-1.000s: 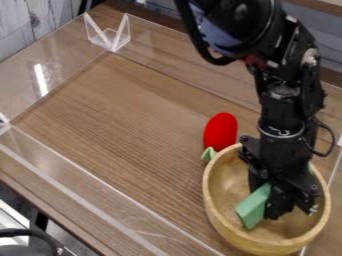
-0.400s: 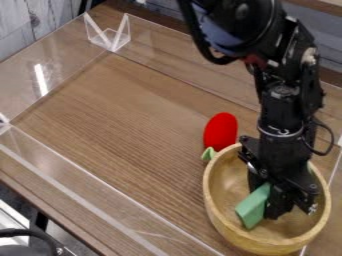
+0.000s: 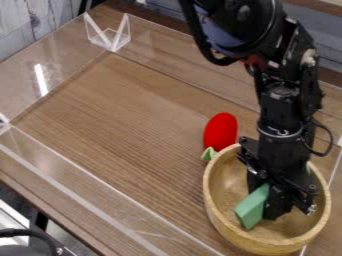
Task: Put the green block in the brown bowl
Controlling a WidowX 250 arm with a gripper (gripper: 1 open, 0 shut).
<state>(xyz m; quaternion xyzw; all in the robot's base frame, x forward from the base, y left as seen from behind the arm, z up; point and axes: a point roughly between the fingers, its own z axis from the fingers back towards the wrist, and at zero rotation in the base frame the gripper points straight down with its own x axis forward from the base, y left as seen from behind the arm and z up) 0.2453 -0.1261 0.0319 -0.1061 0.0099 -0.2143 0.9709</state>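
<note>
The brown bowl (image 3: 227,214) sits at the lower right of the wooden table, round, light tan, with a thick rim. Inside it, the mint-green block (image 3: 255,206) leans tilted against the bowl's floor. My black gripper (image 3: 274,197) reaches steeply down into the bowl, its fingers shut on the upper end of the green block. The arm rises from the bowl up to the top of the picture.
A red rounded item with a green stem (image 3: 219,131) lies just outside the bowl's far-left rim, close to the arm. Clear plastic walls (image 3: 54,160) border the table on the left and front. A clear stand (image 3: 110,34) is at the far back.
</note>
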